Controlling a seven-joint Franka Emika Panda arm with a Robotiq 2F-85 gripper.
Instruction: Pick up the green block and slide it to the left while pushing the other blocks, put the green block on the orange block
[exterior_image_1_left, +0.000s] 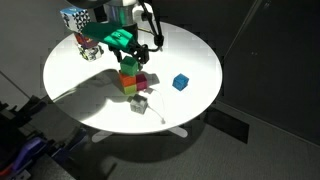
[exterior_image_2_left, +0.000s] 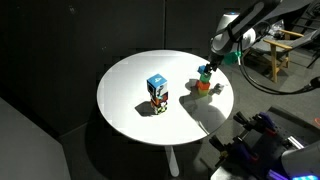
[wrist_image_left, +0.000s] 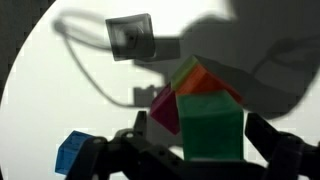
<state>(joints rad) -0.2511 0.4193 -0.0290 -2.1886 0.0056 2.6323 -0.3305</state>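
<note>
The green block sits on top of the orange block; the stack shows in both exterior views. My gripper is just above the stack. Its fingers stand either side of the green block with gaps, so it is open. A magenta block leans against the stack. A grey block lies a little apart. A blue block lies further off. A yellow block shows at the stack's base.
The round white table has dark floor all round its edge. A tower of larger multicoloured patterned cubes stands away from the stack. A black cable hangs by the gripper.
</note>
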